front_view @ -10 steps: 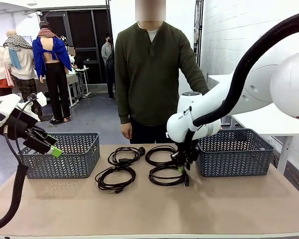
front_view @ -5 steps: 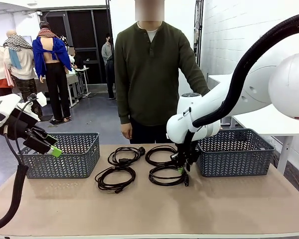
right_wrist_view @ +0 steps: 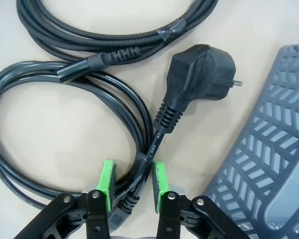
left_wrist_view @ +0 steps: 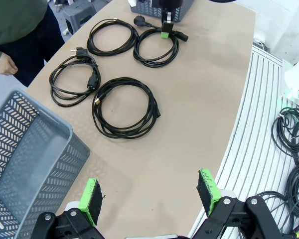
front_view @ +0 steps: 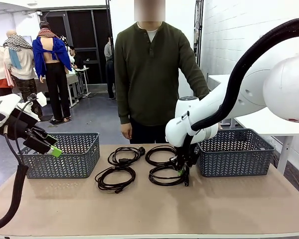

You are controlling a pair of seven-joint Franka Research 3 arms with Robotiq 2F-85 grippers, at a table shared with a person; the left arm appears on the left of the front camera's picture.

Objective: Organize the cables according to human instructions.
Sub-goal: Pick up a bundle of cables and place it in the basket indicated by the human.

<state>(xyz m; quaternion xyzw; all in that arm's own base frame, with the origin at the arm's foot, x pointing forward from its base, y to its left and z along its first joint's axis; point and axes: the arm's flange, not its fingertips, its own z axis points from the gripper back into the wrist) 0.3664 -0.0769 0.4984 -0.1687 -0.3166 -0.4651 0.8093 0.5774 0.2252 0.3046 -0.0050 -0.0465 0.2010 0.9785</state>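
Four coiled black cables lie in a square on the tan table. The back left cable (front_view: 124,155), the front left cable (front_view: 115,178) and the back right cable (front_view: 161,155) lie free. My right gripper (front_view: 182,169) is shut on the right side of the front right cable (front_view: 165,176). In the right wrist view its green pads (right_wrist_view: 107,178) pinch two strands of that cable (right_wrist_view: 139,172), just below its angled plug (right_wrist_view: 202,64). My left gripper (front_view: 52,149) hangs open and empty in front of the left basket; its wrist view shows the open gripper (left_wrist_view: 149,194) and all the coils, such as the nearest cable (left_wrist_view: 126,106).
A grey basket (front_view: 65,154) stands at the table's left and another grey basket (front_view: 234,152) at the right, its wall close beside my right gripper (right_wrist_view: 269,164). A person stands behind the far edge, one hand (front_view: 125,132) hanging down. The table's front half is bare.
My right arm has shifted slightly down while still gripping the front right cable. The left arm and the other cables have not moved.
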